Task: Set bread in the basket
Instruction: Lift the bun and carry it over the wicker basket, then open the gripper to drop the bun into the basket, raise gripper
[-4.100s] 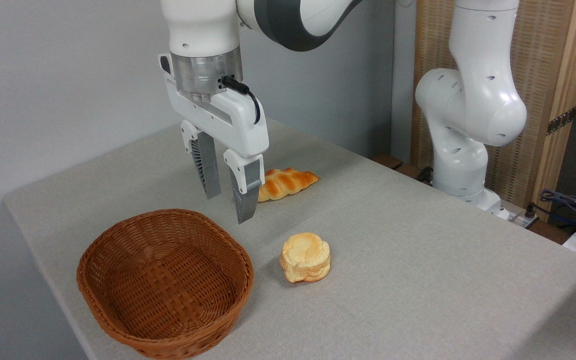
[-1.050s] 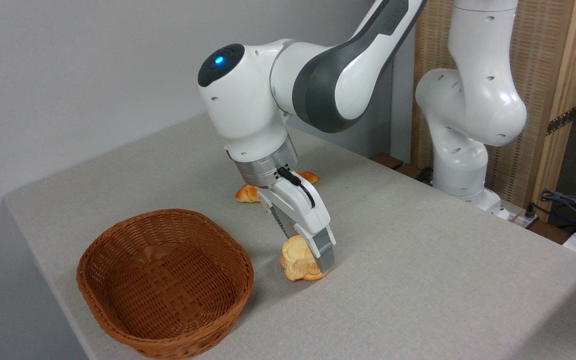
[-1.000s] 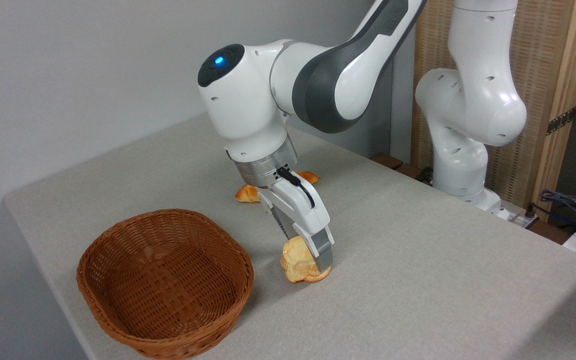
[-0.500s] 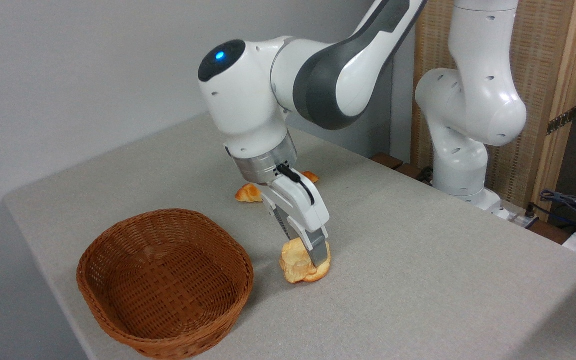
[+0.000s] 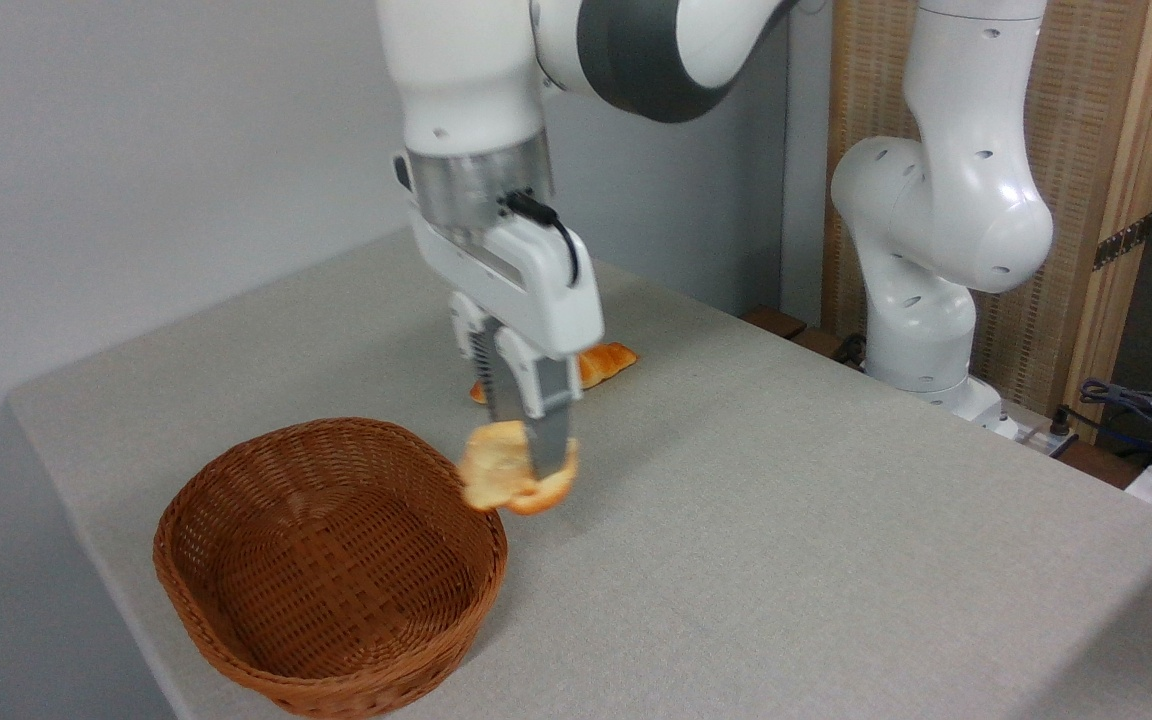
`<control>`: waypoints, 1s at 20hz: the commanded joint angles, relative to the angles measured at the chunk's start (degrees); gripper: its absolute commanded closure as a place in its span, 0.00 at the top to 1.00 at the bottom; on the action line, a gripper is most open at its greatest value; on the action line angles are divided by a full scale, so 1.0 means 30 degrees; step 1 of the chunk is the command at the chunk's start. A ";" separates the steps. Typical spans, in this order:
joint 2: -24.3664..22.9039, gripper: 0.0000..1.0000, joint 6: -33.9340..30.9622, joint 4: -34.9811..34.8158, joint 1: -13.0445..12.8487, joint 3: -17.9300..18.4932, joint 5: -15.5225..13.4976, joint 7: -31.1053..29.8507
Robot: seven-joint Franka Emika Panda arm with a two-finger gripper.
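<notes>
The pale-golden lobed bun (image 5: 496, 480) hangs in the air, squeezed between the fingers of my gripper (image 5: 526, 462), which is shut on it. It is tilted and a little blurred. It hovers just above the right rim of the oval brown wicker basket (image 5: 236, 640), which sits at the front left of the table with nothing in it. The gripper points straight down from the white arm above.
An orange-brown braided loaf (image 5: 604, 362) lies on the table behind the gripper, mostly hidden by it. The arm's white base (image 5: 921, 300) stands at the back right. The grey table (image 5: 836, 560) ends close to the basket's left and front sides.
The gripper closed on the bun on the table, then lifted it and carried it left toward the basket. The arm has straightened upright. The basket and loaf have not moved.
</notes>
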 commanded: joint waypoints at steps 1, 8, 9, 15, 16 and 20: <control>0.0911 0.75 0.3054 0.0380 -0.0207 -0.0678 -0.0403 0.0186; 0.2057 1.00 0.4734 0.0351 -0.0207 -0.1180 -0.1870 -0.0048; 0.2028 1.00 0.4734 0.0351 -0.0207 -0.1181 -0.1900 -0.0020; 0.1445 1.00 0.4383 0.0351 -0.0032 -0.0947 -0.1900 -0.0573; 0.1268 1.00 0.4005 0.0351 -0.0002 -0.0888 -0.1900 -0.0982; 0.0418 1.00 0.1400 0.0380 0.0057 -0.0303 -0.1871 -0.1455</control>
